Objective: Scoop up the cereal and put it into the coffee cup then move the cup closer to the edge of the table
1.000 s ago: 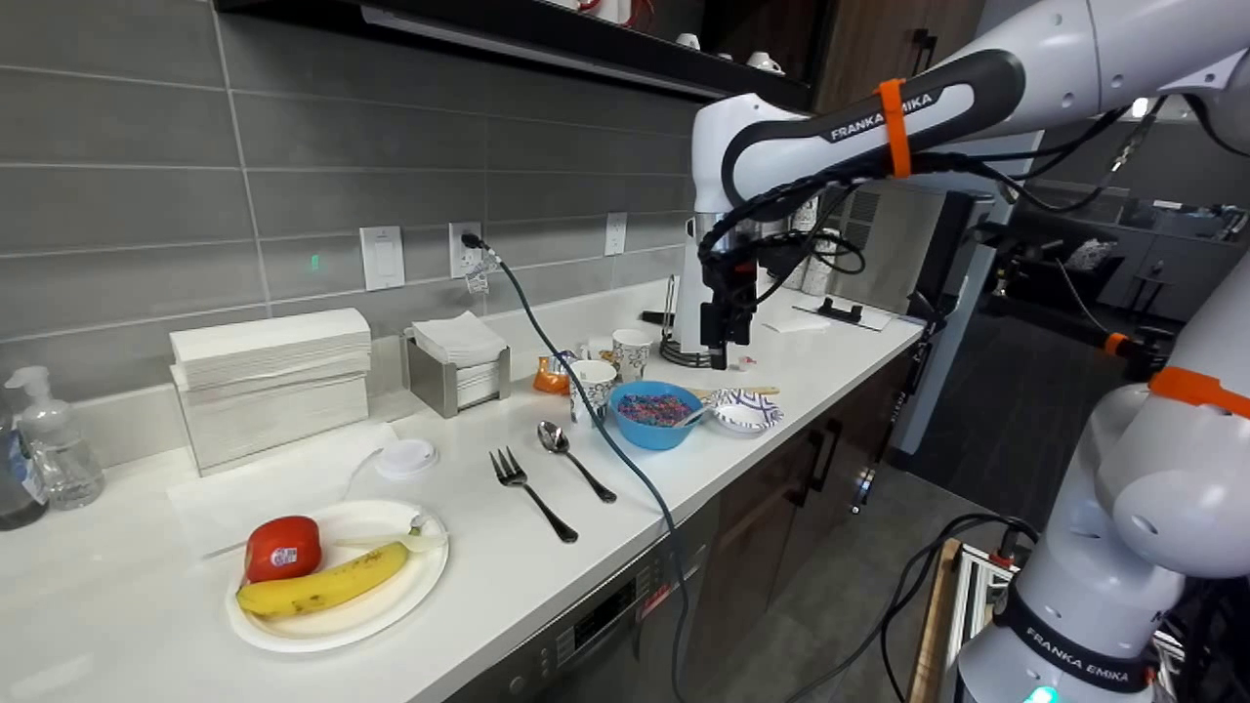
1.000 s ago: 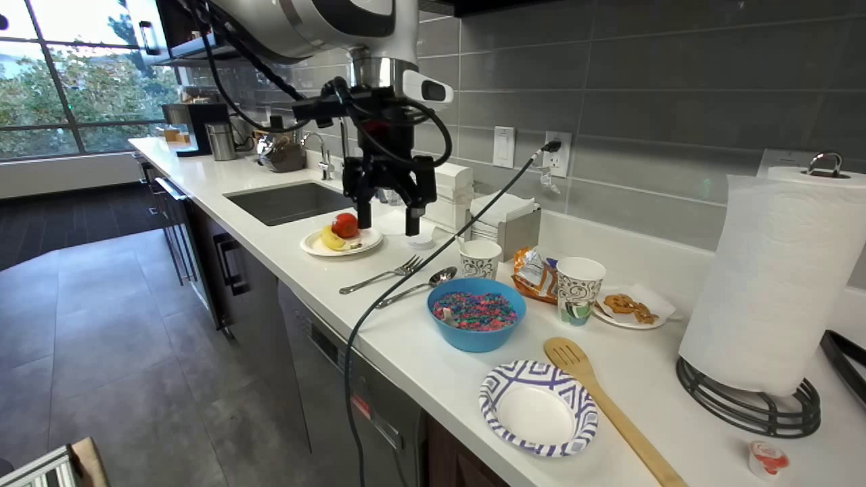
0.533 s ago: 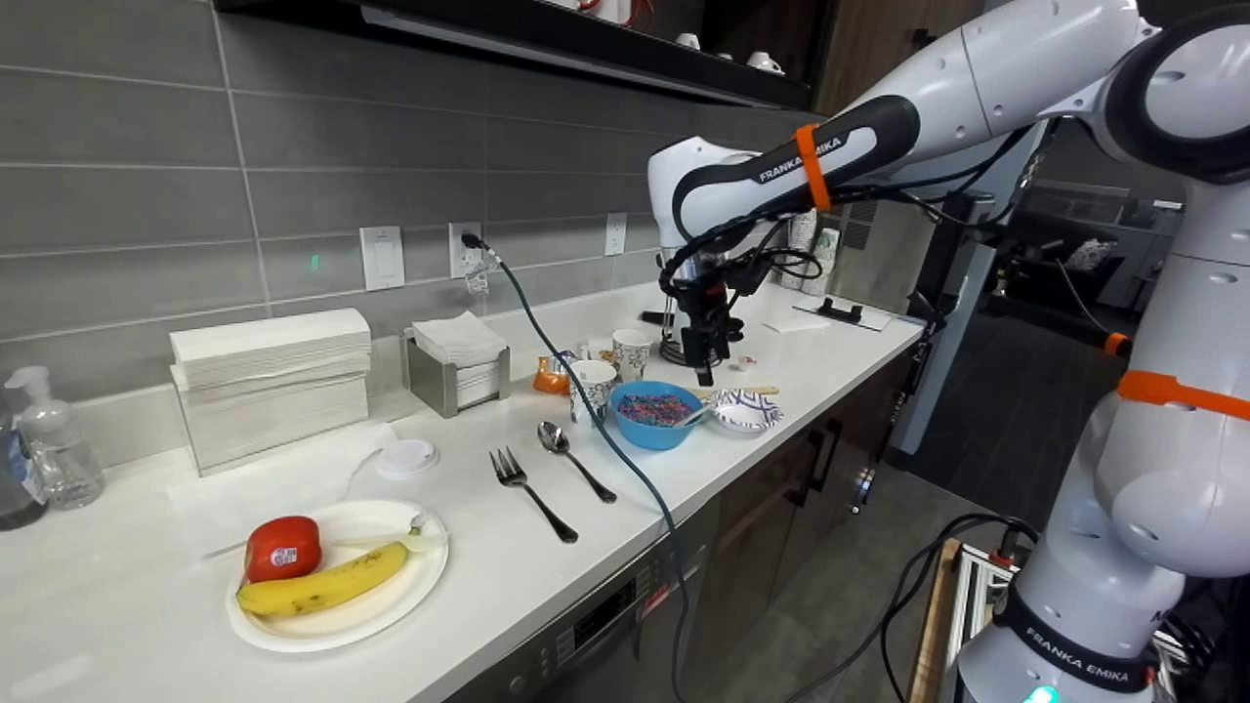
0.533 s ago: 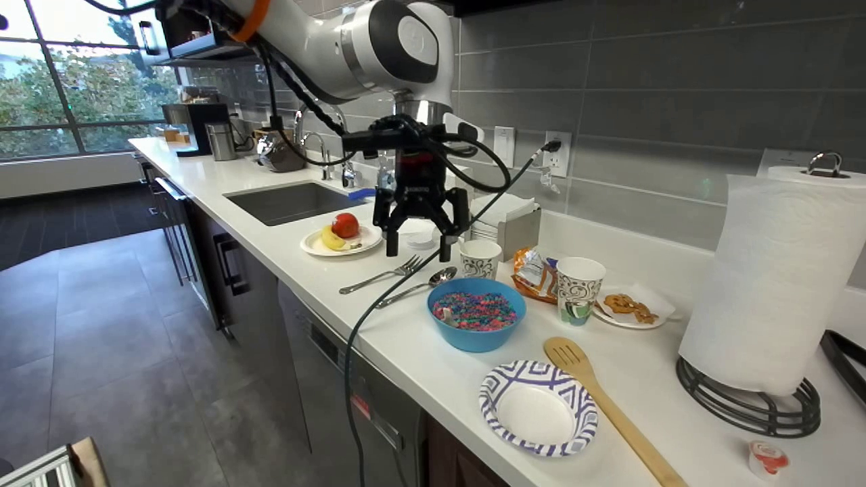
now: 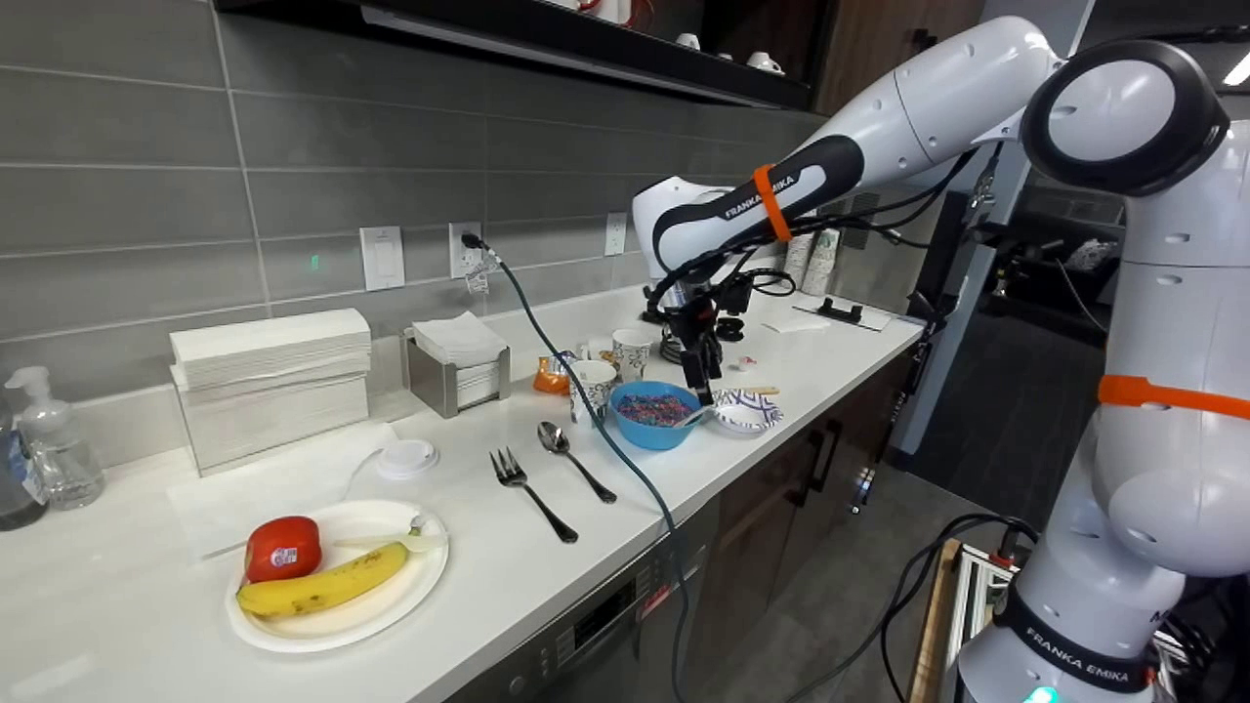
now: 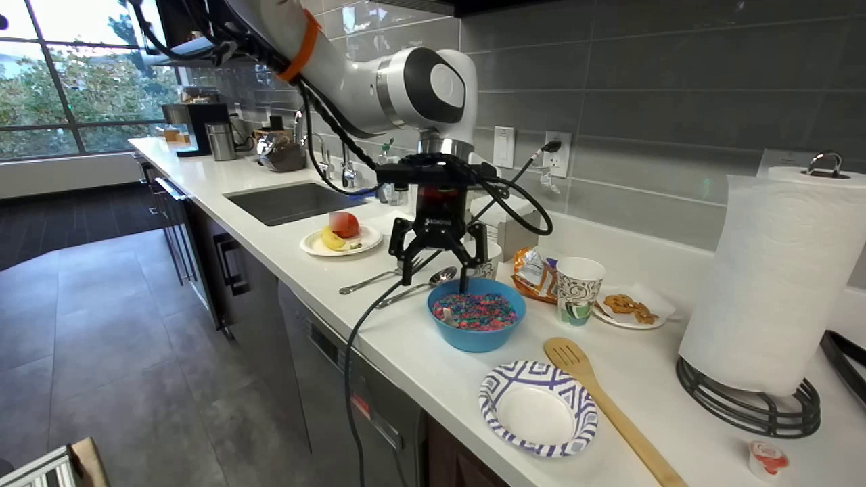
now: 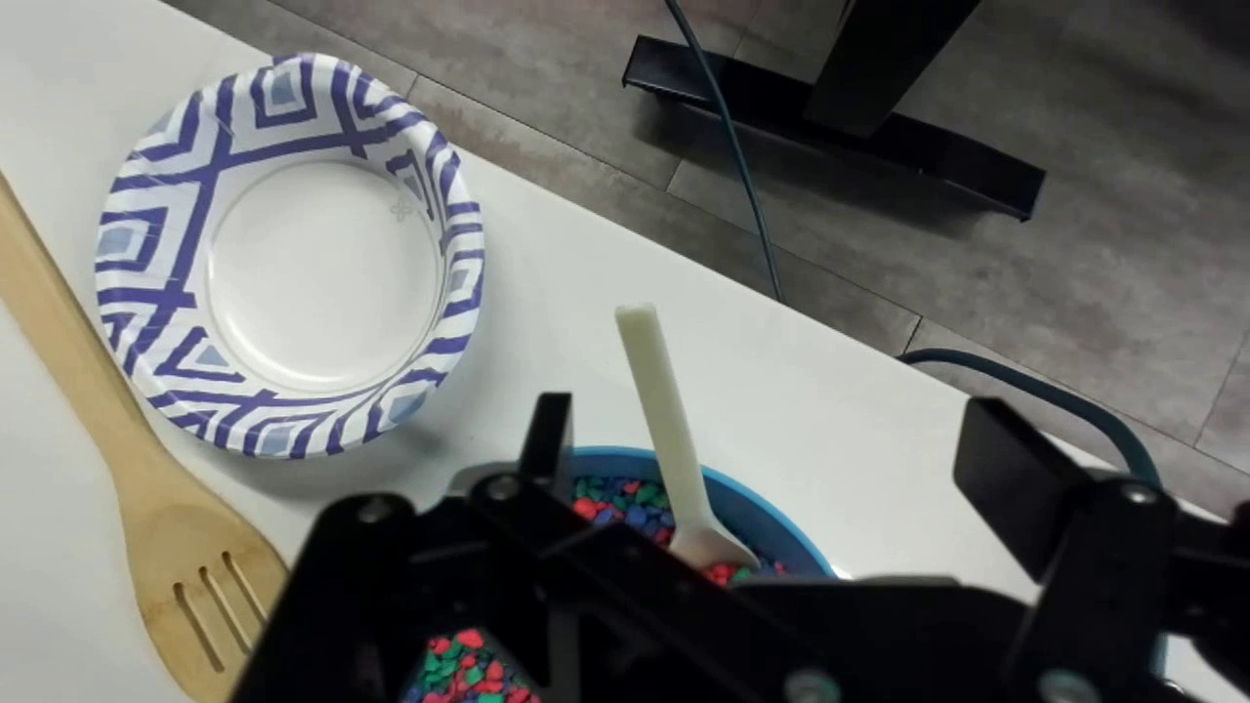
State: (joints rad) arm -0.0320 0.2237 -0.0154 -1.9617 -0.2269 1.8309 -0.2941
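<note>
The cereal (image 6: pixel 479 312), loose bits of red, blue and green, lies inside a blue bowl (image 6: pixel 475 341). Two white patterned paper cups (image 6: pixel 580 289) stand upright near it on the white counter (image 6: pixel 409 341).

The black jointed gripper (image 5: pixel 704 394) hangs close by the round blue bowl (image 5: pixel 646 435) of pink-and-blue cereal (image 5: pixel 652 410); beside the bowl lies a silvery metal spoon (image 5: pixel 575 462).
</note>
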